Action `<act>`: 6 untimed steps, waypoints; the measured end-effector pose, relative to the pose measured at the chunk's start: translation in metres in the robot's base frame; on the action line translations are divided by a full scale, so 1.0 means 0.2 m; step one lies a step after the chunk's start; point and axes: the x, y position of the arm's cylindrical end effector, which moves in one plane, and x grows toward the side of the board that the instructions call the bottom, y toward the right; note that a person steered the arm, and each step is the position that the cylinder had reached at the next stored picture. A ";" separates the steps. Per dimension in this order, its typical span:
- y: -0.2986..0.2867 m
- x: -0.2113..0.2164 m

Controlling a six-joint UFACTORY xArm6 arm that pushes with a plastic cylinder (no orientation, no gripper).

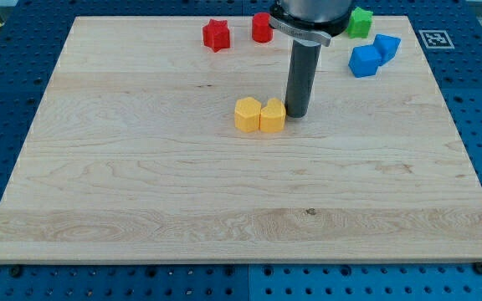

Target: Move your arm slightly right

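My tip (297, 114) rests on the wooden board (141, 167) near its middle, just to the right of two yellow blocks. The left yellow block (246, 114) looks hexagonal; the right yellow block (272, 115) looks heart-shaped and touches it. My tip stands right at that block's right edge; I cannot tell whether they touch. The dark rod rises from the tip to the arm's head at the view's top.
A red star block (216, 34) and a red cylinder (261, 28) sit near the board's top edge, left of the rod. A green block (359, 22) and two blue blocks (364, 61) (387, 46) sit at the top right.
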 end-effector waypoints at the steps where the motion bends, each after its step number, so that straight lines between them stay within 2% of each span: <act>1: 0.00 0.00; 4: 0.46 0.04; 6: 0.52 0.06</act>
